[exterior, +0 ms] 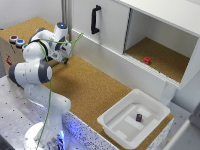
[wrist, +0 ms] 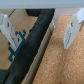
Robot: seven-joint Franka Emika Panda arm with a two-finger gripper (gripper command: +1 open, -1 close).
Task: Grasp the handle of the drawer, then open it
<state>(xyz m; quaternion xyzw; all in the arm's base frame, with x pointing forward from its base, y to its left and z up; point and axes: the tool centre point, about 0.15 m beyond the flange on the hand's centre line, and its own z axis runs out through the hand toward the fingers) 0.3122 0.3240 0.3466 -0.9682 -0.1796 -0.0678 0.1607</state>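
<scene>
The sliding door's handle (exterior: 95, 19) is a short black vertical bar on its white flat front, at the back of the cork counter in the exterior view. My gripper (exterior: 65, 56) hangs over the cork well toward the exterior view's left of the handle, apart from it and lower. In the wrist view the gripper (wrist: 40, 31) is open and empty, its two pale fingers (wrist: 74, 31) spread wide on either side of the drawer's black handle. That handle and the drawer are in the wrist view.
A cork-floored white compartment (exterior: 167, 62) holding a small red block (exterior: 147, 60) lies beside the sliding door. A white plastic tub (exterior: 112, 122) with a small dark object (exterior: 139, 118) sits at the counter's near end. A thick black band (wrist: 35, 42) crosses the wrist view.
</scene>
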